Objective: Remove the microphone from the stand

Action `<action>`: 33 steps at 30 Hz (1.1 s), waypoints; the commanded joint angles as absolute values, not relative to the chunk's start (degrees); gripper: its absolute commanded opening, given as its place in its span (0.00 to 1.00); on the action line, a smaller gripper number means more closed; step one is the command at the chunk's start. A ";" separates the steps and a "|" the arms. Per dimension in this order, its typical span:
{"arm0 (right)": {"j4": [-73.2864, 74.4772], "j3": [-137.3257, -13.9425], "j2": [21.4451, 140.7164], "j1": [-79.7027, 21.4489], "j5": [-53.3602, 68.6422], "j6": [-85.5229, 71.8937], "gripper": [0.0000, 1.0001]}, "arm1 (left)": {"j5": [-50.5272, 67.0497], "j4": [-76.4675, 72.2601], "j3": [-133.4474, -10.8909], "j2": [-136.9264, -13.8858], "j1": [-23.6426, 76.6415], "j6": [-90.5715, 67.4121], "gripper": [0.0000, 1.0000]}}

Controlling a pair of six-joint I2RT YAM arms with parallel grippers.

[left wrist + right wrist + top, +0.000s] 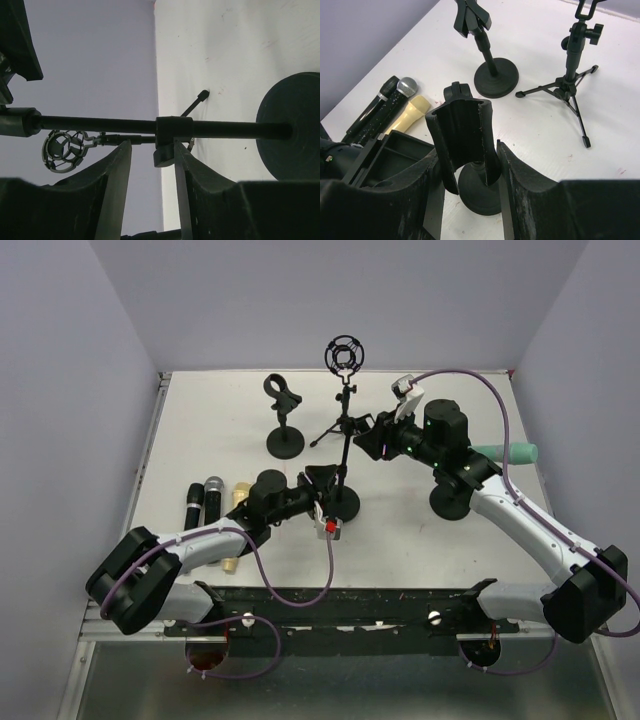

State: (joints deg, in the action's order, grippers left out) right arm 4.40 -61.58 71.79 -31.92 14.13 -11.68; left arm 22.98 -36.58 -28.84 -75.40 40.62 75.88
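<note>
A teal microphone [506, 452] sits in a black stand [452, 503] at the right, partly hidden behind my right arm. A second black stand [346, 502] with a round base stands in the middle. Its clip [464, 135] is empty. My right gripper [372, 437] [469, 150] is closed on that empty clip. My left gripper [322, 478] [151, 147] is open at this stand's pole [100, 123], with the pole's collar [173, 134] at its fingertips.
A clip stand [285, 412] and a tripod with a round shock mount [345, 355] stand at the back. A black microphone [193, 506], a grey-headed one [212, 496] and a cream one [240, 496] lie at the left.
</note>
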 commanded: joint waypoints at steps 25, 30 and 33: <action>4.48 -62.58 72.07 -31.99 12.92 -12.75 0.29 | 15.47 -36.13 -33.05 -80.16 42.10 74.90 0.06; 4.22 -62.23 71.46 -31.91 13.27 -11.08 0.28 | 16.69 -23.16 -39.35 -76.12 41.14 54.74 0.00; 3.87 -62.05 70.67 -31.99 14.24 -8.71 0.27 | 23.35 -12.51 -45.42 -74.88 37.89 36.89 0.00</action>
State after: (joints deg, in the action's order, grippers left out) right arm 4.14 -61.60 71.75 -31.53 12.84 -11.46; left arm 15.99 -26.39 -36.03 -78.54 41.06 65.01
